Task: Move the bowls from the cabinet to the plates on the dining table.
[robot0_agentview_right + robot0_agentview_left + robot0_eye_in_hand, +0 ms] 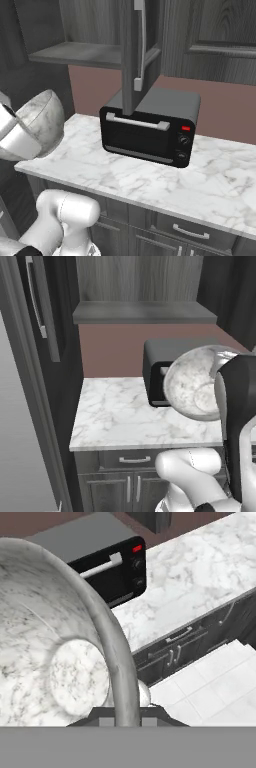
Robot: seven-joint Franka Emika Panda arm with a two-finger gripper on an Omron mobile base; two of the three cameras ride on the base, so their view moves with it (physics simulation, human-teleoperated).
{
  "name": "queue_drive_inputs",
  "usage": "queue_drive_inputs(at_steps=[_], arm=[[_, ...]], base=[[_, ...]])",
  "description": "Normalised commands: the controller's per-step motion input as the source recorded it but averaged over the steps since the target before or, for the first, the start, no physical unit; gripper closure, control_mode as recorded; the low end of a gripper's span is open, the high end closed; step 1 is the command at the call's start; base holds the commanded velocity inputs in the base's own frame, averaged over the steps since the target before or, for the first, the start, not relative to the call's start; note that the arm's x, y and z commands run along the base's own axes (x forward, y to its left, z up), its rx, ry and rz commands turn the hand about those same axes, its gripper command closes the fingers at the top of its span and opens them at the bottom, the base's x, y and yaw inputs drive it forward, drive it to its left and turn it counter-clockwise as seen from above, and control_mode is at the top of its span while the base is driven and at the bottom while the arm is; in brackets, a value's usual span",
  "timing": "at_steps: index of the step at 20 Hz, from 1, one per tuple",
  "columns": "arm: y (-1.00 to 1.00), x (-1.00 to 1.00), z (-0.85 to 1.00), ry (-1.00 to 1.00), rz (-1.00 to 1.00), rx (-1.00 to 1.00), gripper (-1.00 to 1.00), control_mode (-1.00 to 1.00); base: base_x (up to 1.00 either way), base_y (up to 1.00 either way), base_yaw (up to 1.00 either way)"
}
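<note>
My gripper (125,722) is shut on the rim of the grey-white marbled bowl (55,637), with one finger inside and one outside. The bowl (194,383) hangs tilted on its side in the air, above the front of a marble worktop, its hollow facing the camera in the left base view. In the right base view the bowl (44,121) shows its rounded outside at the far left. The dark grey cabinet (144,312) hangs above the worktop with its door (136,50) swung open. The plates and the dining table are out of view.
A black toaster oven (150,132) stands on the marble worktop (125,416) under the cabinet, just behind the bowl. Dark drawers (190,231) sit below the worktop. A tall dark panel (35,381) closes the left side. White floor tiles (210,687) lie below.
</note>
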Motion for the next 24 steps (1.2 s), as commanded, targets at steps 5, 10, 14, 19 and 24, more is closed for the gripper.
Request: queue_drive_inputs(at_steps=[5,10,14,19,24], arm=[[0.03,-0.31,-0.20,-0.16,0.00,0.05,1.00,-1.00],[-0.02,-0.01,-0.03,-0.05,0.00,0.15,1.00,-1.00],[-0.17,-0.02,-0.01,0.03,0.00,0.28,1.00,-1.00],[-0.09,-0.04,0.00,0.05,0.00,0.25,1.00,-1.00],[0.00,0.00,0.00,0.00,0.00,0.03,1.00,-1.00]], base=[[0.00,0.00,0.00],[0.00,0.00,0.00],[0.00,0.00,0.00],[0.00,0.00,0.00],[0.00,0.00,0.00]])
